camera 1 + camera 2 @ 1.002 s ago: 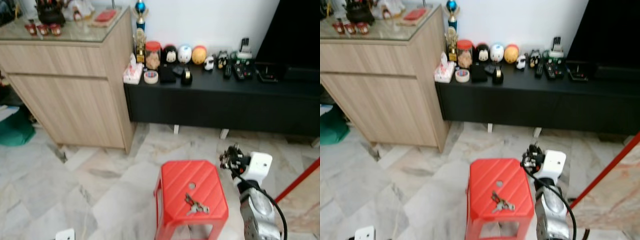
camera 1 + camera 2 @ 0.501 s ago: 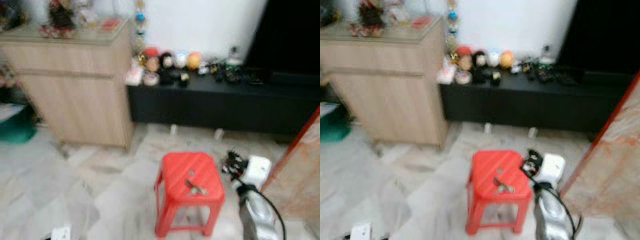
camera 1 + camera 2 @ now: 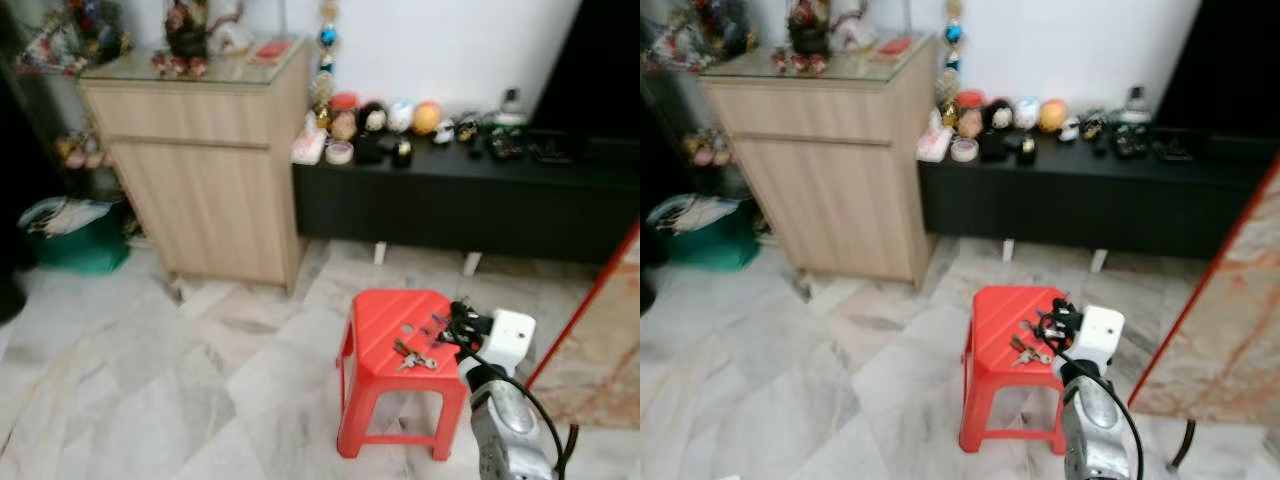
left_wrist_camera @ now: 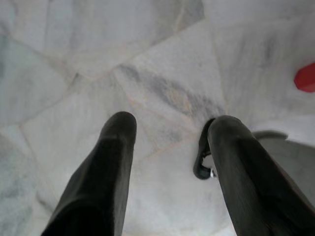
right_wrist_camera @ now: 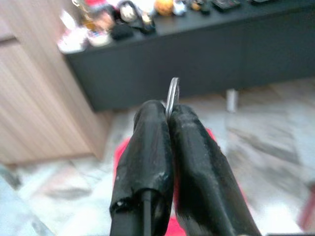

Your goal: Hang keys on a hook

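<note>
A bunch of keys [image 3: 412, 356] lies on top of the red plastic stool [image 3: 385, 310], near the middle of its front part. My right gripper [image 3: 452, 325] hovers at the stool's right edge, just right of the keys. In the right wrist view its fingers [image 5: 147, 142] are shut, with a thin silver piece of metal [image 5: 172, 93] pinched between the tips. Whether that piece belongs to the bunch on the stool, I cannot tell. My left gripper [image 4: 170, 130] hangs open over the marble floor [image 4: 147, 59], holding nothing.
A wooden cabinet [image 3: 215, 170] stands at the back left, and beside it a low black console [image 3: 450, 195] with several small ornaments. A green bin [image 3: 75, 235] sits at the far left. A red-edged marble panel [image 3: 1230, 330] rises on the right.
The camera has pulled back and turned, so the stool looks smaller and more floor shows. My right gripper now sits closer to the keys than a second ago.
</note>
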You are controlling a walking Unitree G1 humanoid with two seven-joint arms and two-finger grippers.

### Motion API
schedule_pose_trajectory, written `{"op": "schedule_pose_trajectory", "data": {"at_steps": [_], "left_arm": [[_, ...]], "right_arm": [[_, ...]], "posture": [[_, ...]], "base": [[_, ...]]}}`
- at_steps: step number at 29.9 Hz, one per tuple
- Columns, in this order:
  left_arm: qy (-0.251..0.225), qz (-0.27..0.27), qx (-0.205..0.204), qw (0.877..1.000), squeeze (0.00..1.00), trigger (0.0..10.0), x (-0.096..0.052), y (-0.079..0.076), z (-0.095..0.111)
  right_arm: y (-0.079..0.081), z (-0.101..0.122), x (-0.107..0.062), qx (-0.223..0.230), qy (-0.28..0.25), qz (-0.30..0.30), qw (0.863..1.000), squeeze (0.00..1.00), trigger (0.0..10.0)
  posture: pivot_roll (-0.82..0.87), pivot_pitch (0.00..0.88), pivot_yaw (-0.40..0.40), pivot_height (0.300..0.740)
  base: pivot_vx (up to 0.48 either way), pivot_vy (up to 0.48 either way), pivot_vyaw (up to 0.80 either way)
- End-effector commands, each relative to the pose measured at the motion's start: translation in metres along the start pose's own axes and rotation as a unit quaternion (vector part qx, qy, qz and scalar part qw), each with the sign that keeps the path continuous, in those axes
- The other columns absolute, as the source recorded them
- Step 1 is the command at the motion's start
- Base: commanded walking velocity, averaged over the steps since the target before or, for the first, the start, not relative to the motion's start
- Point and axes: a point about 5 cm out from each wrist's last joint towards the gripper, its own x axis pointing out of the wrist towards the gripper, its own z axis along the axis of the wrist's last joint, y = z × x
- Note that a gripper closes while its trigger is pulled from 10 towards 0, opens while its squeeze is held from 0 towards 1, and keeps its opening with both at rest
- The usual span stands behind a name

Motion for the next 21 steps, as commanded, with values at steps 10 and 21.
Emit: {"op": "schedule_pose_trajectory", "data": {"at_steps": [10,21], "left_arm": [[0.005,-0.002,-0.009,1.0,0.0,10.0,0.0,-0.005,-0.001],[-0.002,-0.005,-0.011,1.0,0.0,10.0,0.001,-0.009,0.002]], "right_arm": [[-0.01,0.004,0.002,0.021,-0.002,-0.035,0.999,0.0,10.0],[-0.014,0.005,0.003,0.031,-0.001,-0.048,0.998,0.0,10.0]], "posture": [[0.03,0.0,-0.023,0.74],[0.03,0.0,-0.023,0.74]], "base": [[0.0,-0.48,0.0],[0.0,-0.48,0.0]]}}
